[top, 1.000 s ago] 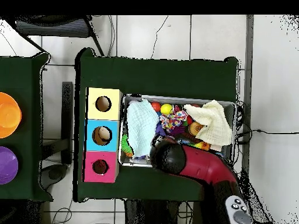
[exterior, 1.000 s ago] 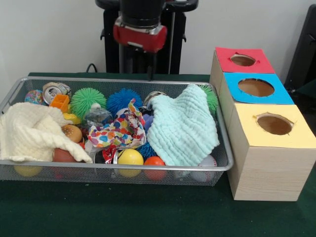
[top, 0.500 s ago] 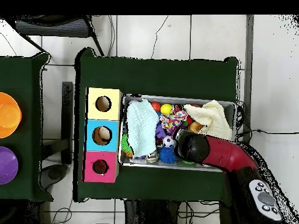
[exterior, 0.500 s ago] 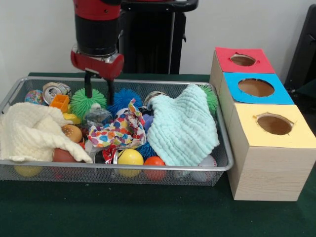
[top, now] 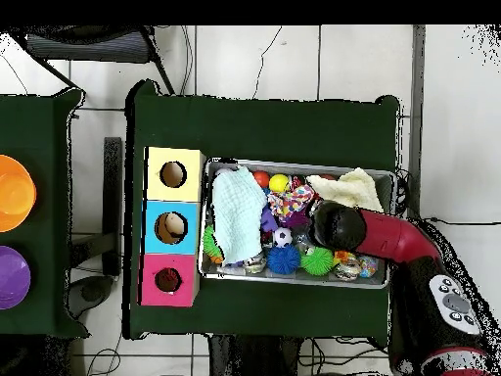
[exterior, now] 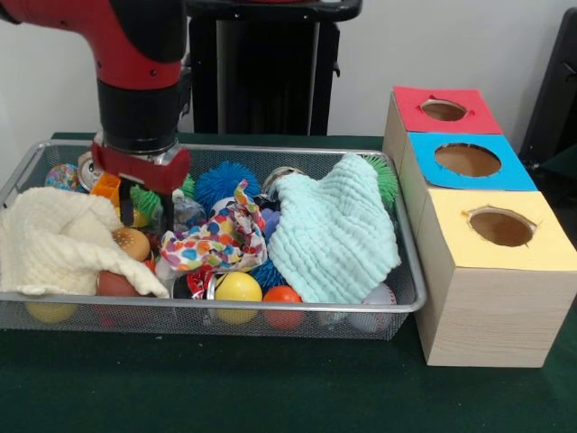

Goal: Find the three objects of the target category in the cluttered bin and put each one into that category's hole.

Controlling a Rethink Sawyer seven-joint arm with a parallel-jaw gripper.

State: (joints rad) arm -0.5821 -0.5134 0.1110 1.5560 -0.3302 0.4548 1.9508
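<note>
A dark green table (exterior: 288,397) holds a wire mesh bin (exterior: 225,311) on the left and, just to its right, a row of three wooden boxes with round holes in their tops: the yellow box (exterior: 496,271) nearest, the blue box (exterior: 464,162) behind it, the red box (exterior: 437,110) farthest. A red and black robot arm (exterior: 135,81) comes down over the bin's left part. Its gripper (exterior: 147,203) hangs low among the clutter, its two dark fingers (exterior: 169,212) spread apart with nothing visibly between them. The bin is crowded. A pale mint cloth (exterior: 334,234) covers its right side and a cream cloth (exterior: 59,239) its left, just left of the gripper. A crumpled polka-dot cloth (exterior: 221,236) lies in the middle, just right of the gripper. A green spiky ball (exterior: 144,198) sits right behind the fingers, a blue spiky ball (exterior: 225,180) farther right, and an orange block (exterior: 108,185) and a crushed can (exterior: 90,167) at the far left. A small burger toy (exterior: 133,242) lies just near of the gripper. Along the near wall rest a yellow ball (exterior: 237,289) and an orange ball (exterior: 283,296).
</note>
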